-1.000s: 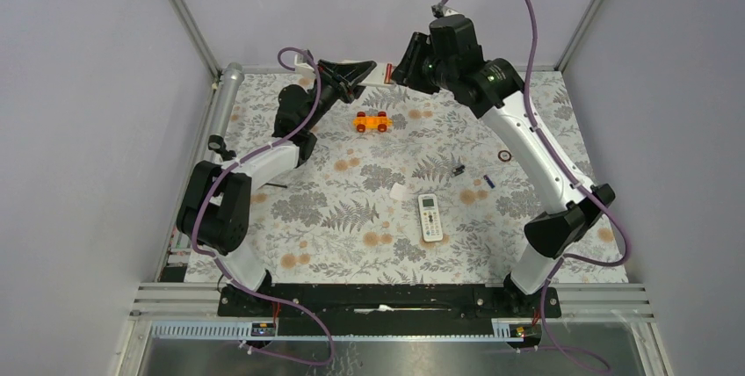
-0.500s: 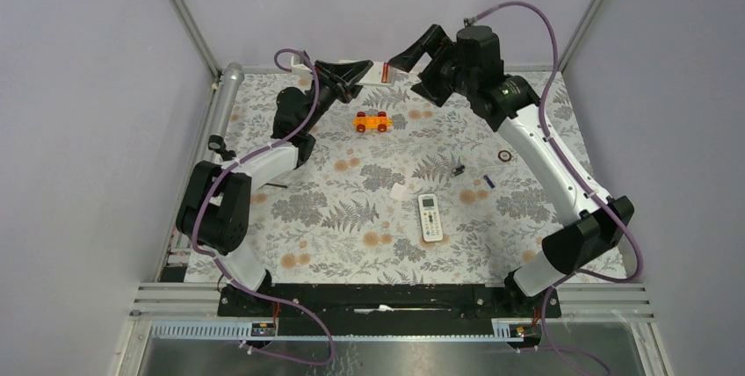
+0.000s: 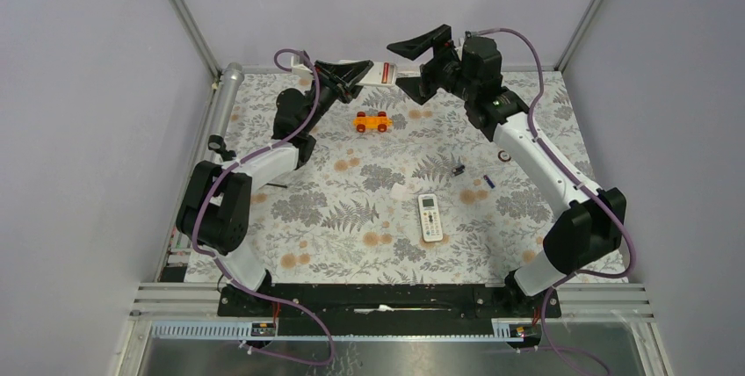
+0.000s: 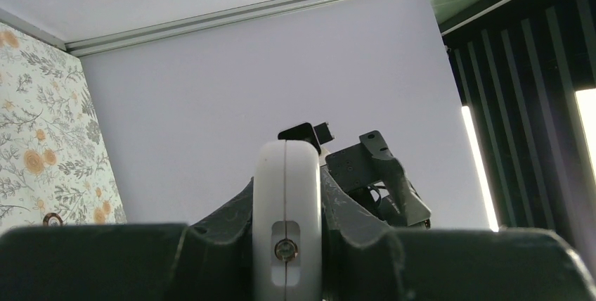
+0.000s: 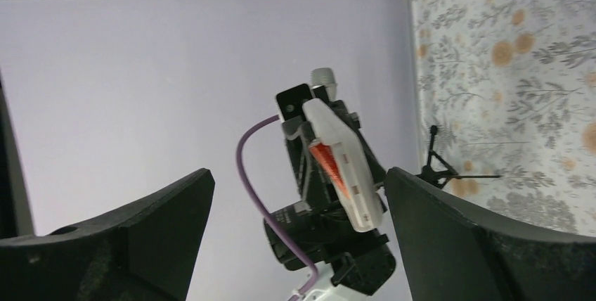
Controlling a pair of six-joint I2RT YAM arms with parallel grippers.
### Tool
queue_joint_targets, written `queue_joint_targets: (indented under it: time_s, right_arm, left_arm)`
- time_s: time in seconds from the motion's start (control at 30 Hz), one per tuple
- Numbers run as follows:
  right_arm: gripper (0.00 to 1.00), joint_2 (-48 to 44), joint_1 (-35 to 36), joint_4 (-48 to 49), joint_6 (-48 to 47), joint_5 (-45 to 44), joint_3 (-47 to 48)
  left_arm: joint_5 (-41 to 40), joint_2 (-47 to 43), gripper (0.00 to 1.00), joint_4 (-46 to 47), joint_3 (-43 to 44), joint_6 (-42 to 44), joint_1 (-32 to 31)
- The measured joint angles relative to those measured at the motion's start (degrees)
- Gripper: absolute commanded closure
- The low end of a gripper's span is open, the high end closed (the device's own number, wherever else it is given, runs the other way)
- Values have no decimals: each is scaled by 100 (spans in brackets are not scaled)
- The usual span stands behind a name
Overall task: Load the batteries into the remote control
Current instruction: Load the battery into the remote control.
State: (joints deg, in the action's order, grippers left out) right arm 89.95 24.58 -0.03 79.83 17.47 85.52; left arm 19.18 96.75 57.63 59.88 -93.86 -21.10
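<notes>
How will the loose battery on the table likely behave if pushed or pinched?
The battery is a tiny cylinder lying on its side on the flat table, so a sideways push would probably roll it. Far smaller than the white remote nearby, it is probably light and easy to fumble.

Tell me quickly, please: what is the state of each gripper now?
Left gripper: closed, holding the remote control.
Right gripper: open, holding nothing.
</notes>
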Motion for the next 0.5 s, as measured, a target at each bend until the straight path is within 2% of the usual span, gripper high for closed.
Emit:
queue_joint_targets:
  time_s: [0.1, 0.27, 0.5]
  right_arm:
    - [9, 0, 0, 192, 190, 111, -7]
    - [28, 72, -22, 361, 446, 282, -74]
    - [30, 280, -26, 560, 706, 575, -87]
  left_arm:
    - [-4, 0, 100, 15, 0, 22, -4]
    - [-9, -7, 100, 162, 0, 50, -11]
    - [-4, -7, 100, 236, 0, 103, -42]
